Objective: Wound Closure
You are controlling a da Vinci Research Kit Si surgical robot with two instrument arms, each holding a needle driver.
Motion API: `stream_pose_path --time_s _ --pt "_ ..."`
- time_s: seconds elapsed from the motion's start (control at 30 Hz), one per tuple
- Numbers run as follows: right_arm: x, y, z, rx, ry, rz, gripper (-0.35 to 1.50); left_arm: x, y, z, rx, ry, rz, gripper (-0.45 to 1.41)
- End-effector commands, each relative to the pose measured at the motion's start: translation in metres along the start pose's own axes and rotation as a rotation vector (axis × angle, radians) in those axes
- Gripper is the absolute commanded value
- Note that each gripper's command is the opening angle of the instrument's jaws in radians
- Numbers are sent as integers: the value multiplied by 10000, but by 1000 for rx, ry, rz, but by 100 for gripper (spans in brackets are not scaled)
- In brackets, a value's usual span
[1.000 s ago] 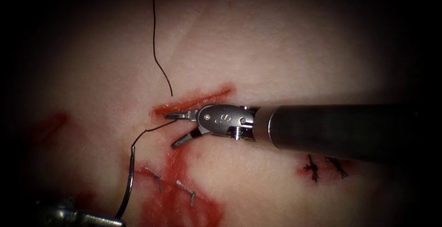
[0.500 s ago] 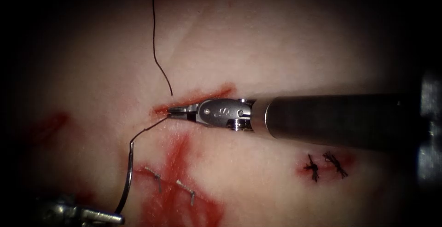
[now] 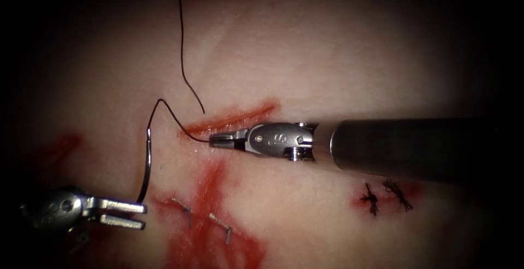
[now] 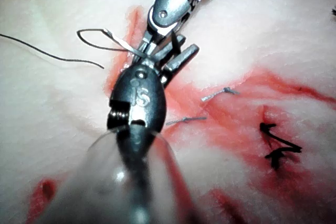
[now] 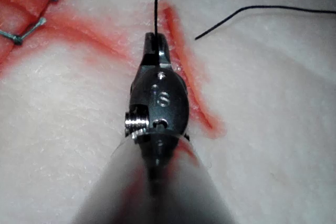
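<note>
On the pale pork tissue [image 3: 338,61], the right tool [image 3: 218,139] has its jaws clamped on the thin black thread [image 3: 169,111] just below the red cut [image 3: 234,117], while the left tool [image 3: 134,214], jaws closed, grips the curved steel needle [image 3: 147,165] at its lower end, free of the tissue left of the cut, standing nearly upright with its thread end up.

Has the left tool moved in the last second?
Yes. The left tool, holding the needle, has risen in the endoscope view toward the staples.

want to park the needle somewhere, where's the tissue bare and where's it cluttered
Bare: the pale tissue above the red cut, right of the loose black thread end.

Crowded: lower left, where the left claw holds the curved steel needle off the tissue, beside grey stitches in red fluid. The right claw holds the thread.
</note>
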Motion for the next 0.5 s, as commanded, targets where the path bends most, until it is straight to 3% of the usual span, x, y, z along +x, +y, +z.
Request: stream_pose_path --time_s 0.03,0.27,0.5 --pt "0 -11 3 8 6 5 -35 -8 -7 5 21 2 -3 -45" --pt "27 -46 -8 56 28 18 -35 -36 -23 3 138 -1 -28 -45" --pt "61 -98 -4 125 55 14 -35 -64 -24 8 253 42 -28 -45"
